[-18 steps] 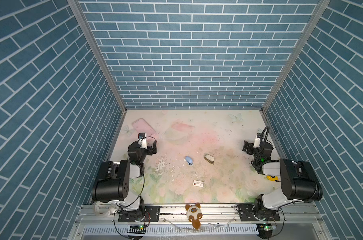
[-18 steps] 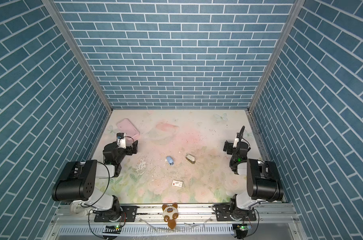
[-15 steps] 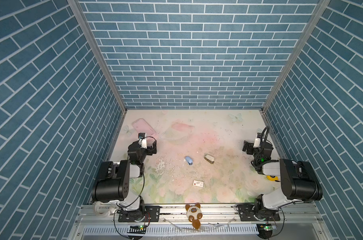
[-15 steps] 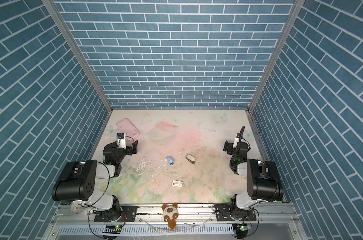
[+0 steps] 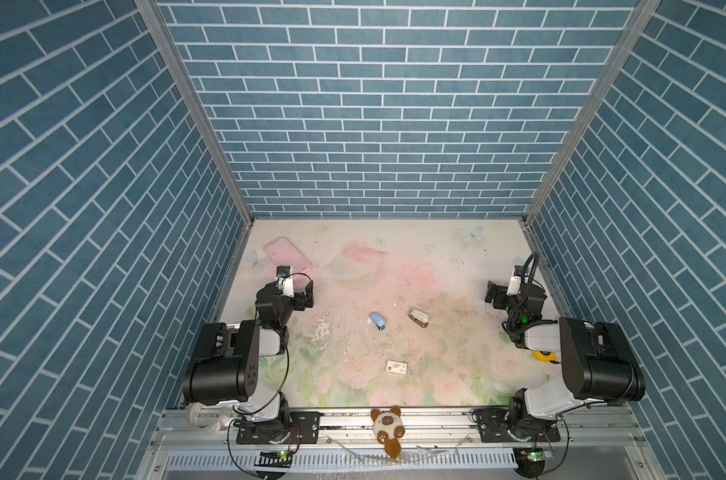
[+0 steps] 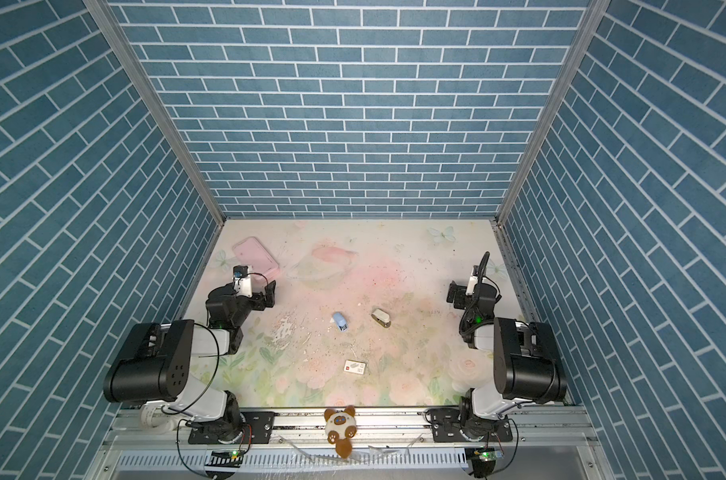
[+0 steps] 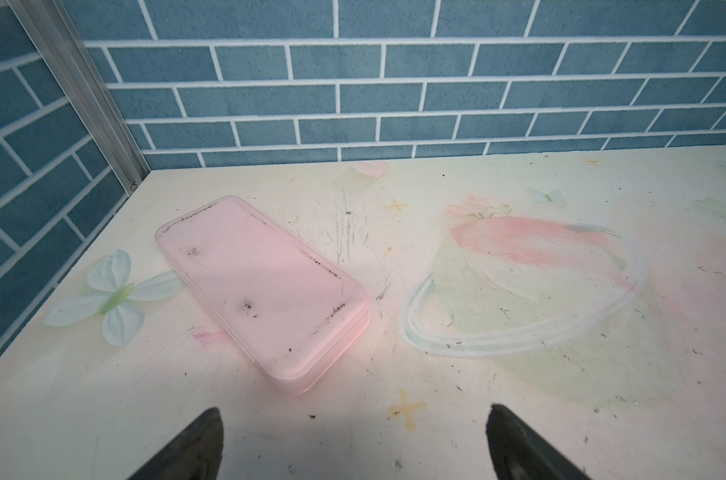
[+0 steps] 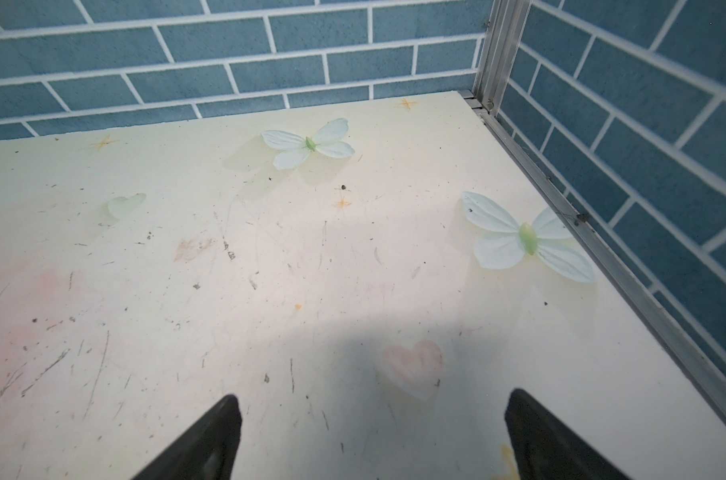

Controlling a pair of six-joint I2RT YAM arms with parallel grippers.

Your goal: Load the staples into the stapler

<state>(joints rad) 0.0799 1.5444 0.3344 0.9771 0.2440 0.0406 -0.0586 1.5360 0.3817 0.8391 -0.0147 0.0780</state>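
White card, with a red mark at one end and grey print beside it, makes up the small flat staple box [image 5: 396, 367] lying near the front middle of the pastel floral table [image 5: 436, 257]. Its lettering is too small to read, and the staples themselves cannot be made out. Beyond it, apart from each other and from the box, lie a pale blue stapler [image 5: 378, 321] and a beige stapler [image 5: 418, 318] with a dark underside, and no brand shows on either. The left gripper [image 7: 353, 419] hovers over bare tabletop, its black fingers spread wide with nothing between them and only their tips in frame. Just ahead of it is a rounded oblong pink plastic case [image 7: 261, 286], speckled with dark grit and unlabelled. The right gripper [image 8: 371, 407] is likewise spread wide and empty by the right wall, well apart from the box and staplers, which neither wrist view shows. A brown and white plush toy [image 5: 388, 424] sits on the front rail. A yellow object [image 5: 544, 355] is mostly hidden behind the right arm.
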